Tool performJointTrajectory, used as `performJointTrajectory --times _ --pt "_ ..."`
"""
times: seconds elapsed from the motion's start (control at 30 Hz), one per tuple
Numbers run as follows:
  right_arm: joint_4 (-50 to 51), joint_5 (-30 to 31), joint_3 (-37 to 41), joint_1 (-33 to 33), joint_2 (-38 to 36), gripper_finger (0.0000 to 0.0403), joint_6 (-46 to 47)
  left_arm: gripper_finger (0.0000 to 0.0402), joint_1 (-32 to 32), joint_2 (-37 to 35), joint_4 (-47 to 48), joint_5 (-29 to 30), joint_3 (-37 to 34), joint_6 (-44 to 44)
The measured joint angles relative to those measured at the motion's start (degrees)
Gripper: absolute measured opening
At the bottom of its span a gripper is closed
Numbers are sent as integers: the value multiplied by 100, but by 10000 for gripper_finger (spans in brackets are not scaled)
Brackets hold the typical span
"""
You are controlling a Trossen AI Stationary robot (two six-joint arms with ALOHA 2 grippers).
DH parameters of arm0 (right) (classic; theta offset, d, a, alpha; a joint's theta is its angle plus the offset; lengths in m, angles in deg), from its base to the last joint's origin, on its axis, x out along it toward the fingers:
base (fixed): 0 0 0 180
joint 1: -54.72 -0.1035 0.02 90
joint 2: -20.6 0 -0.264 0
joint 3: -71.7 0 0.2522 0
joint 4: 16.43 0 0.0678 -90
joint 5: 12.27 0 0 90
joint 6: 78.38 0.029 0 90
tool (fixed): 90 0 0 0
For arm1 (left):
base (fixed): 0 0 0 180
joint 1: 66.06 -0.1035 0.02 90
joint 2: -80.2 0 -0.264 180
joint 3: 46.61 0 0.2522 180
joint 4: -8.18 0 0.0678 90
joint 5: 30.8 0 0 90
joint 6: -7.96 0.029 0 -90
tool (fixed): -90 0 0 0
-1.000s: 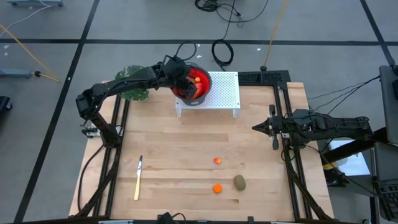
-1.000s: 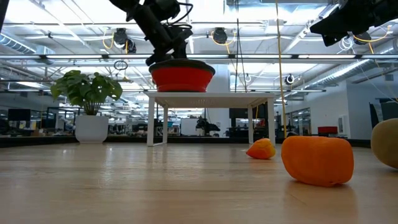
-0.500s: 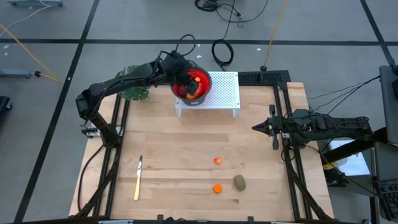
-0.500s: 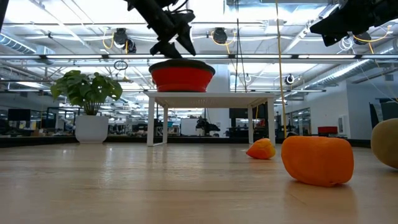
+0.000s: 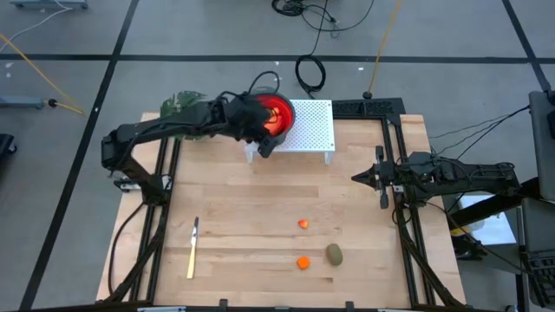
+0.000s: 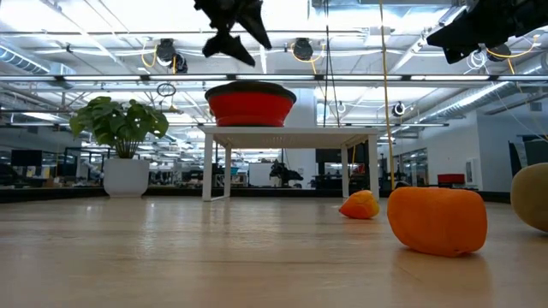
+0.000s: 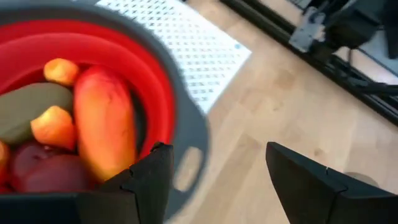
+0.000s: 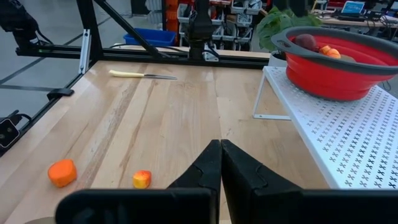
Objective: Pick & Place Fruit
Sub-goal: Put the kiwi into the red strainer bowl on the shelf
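A red bowl point(image 5: 273, 117) stands on a white perforated stand point(image 5: 314, 127) at the table's far side. In it lie an elongated red-orange fruit point(image 7: 104, 121), an olive oval point(image 7: 28, 109), small orange pieces point(image 7: 61, 70) and a dark red ball point(image 7: 34, 168). My left gripper point(image 5: 260, 143) hovers open above the bowl's near rim point(image 7: 186, 134) and touches nothing. On the table lie two small orange pieces point(image 5: 303, 224) point(image 5: 303, 262) and an olive-brown oval point(image 5: 334, 254). My right gripper point(image 5: 355, 178) waits shut at the right edge.
A pale-yellow knife point(image 5: 192, 247) lies near the table's front left. A green leafy plant point(image 5: 178, 106) stands at the far left, under my left arm. Black rails point(image 5: 401, 208) run along both sides of the table. Bare wood spreads between the stand and the loose fruit.
My left gripper has risen out of the red bowl and drawn back toward the table's near edge, ending above the bowl's near rim with nothing between its fingers. The fruit in the bowl and on the table has stayed put.
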Motion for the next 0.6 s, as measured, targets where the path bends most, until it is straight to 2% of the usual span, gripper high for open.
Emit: performJointTrajectory --times 0.33,0.6 --pt "-6 0 0 -1 -2 4 -28 255 1028 -355 -7 587 2 261" --pt "-4 0 0 -2 0 4 -44 255 1430 -355 41 593 2 198"
